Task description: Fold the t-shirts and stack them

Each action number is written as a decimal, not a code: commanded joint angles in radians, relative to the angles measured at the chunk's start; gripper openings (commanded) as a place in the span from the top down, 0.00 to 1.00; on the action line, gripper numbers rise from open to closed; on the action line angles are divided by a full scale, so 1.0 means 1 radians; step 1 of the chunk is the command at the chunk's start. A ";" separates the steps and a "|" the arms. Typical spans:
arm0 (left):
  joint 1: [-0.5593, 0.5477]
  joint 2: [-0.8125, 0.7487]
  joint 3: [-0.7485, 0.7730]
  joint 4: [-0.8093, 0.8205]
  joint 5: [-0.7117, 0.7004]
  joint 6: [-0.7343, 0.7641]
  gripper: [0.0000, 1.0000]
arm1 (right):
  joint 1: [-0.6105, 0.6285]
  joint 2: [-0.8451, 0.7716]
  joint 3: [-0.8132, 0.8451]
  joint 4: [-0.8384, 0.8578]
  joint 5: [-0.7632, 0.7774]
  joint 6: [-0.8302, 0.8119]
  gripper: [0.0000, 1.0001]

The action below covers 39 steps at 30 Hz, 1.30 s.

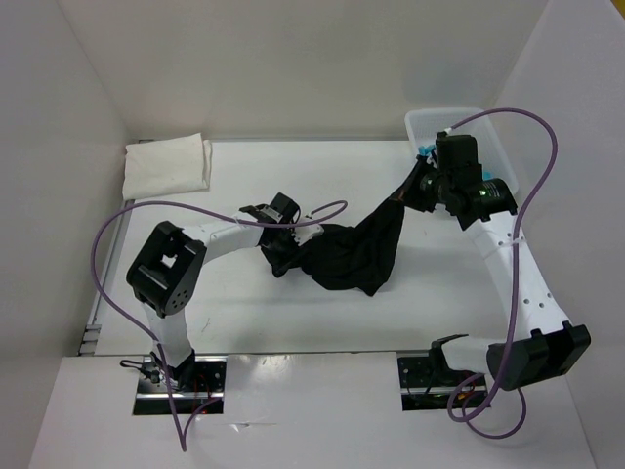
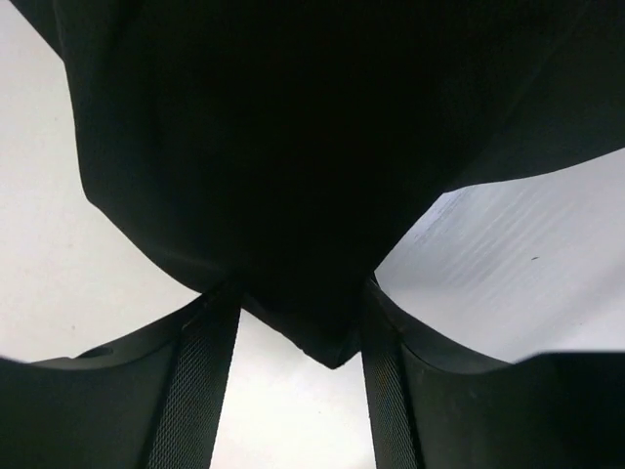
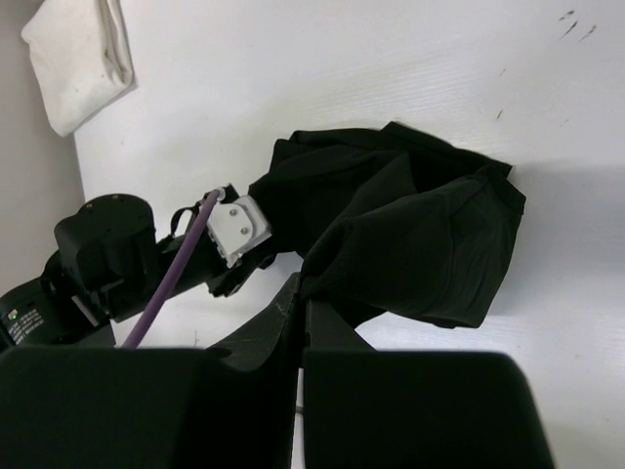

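While only the right end effector grips, black t-shirt (image 1: 356,249) sags crumpled.

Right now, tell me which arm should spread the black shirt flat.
Left, probably. Its end effector sits low at the black shirt on the table; the right end effector holds one corner lifted.

Overhead view: you look down from above and behind both arm bases, whole white tabletop (image 1: 293,313) in frame. Left wrist view: you sit almost against the crumpled black cloth t-shirt (image 2: 312,147), facing along the fingers. Right wrist view: higher, looking down across the table. All three share that shirt; overhead and right wrist share the folded cream-white t-shirt (image 1: 166,164).
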<state>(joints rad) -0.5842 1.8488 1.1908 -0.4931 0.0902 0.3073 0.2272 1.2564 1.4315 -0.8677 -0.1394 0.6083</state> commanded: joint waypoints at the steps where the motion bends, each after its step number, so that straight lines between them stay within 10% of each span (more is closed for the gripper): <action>1: -0.002 0.020 -0.011 -0.012 -0.003 -0.013 0.42 | -0.028 -0.029 0.024 0.033 0.000 -0.016 1.00; 17: -0.002 -0.039 -0.042 -0.087 -0.040 -0.022 0.33 | -0.037 -0.002 0.053 0.033 -0.019 -0.035 1.00; 19: -0.002 -0.039 -0.042 -0.098 -0.040 -0.022 0.41 | -0.037 -0.002 0.053 0.033 -0.019 -0.035 1.00; 24: -0.002 0.021 -0.051 -0.065 -0.029 -0.013 1.00 | -0.046 0.017 0.044 0.053 -0.028 -0.035 1.00; 28: 0.072 -0.046 0.039 -0.039 -0.092 0.019 1.00 | -0.092 0.104 0.044 0.105 -0.049 -0.073 1.00; 32: 0.280 -0.102 0.323 -0.065 -0.242 0.121 1.00 | -0.117 0.345 0.388 0.044 -0.036 -0.146 1.00; 36: 0.461 -0.114 0.726 -0.127 -0.250 0.162 1.00 | -0.126 0.595 1.116 -0.134 0.076 -0.168 1.00; 39: 0.497 -0.125 0.903 -0.145 -0.260 0.205 1.00 | -0.170 0.615 1.214 -0.106 0.061 -0.133 1.00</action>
<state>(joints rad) -0.0994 1.8091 1.9896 -0.5816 -0.1272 0.4431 0.1005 1.9320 2.4714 -0.9421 -0.1219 0.4808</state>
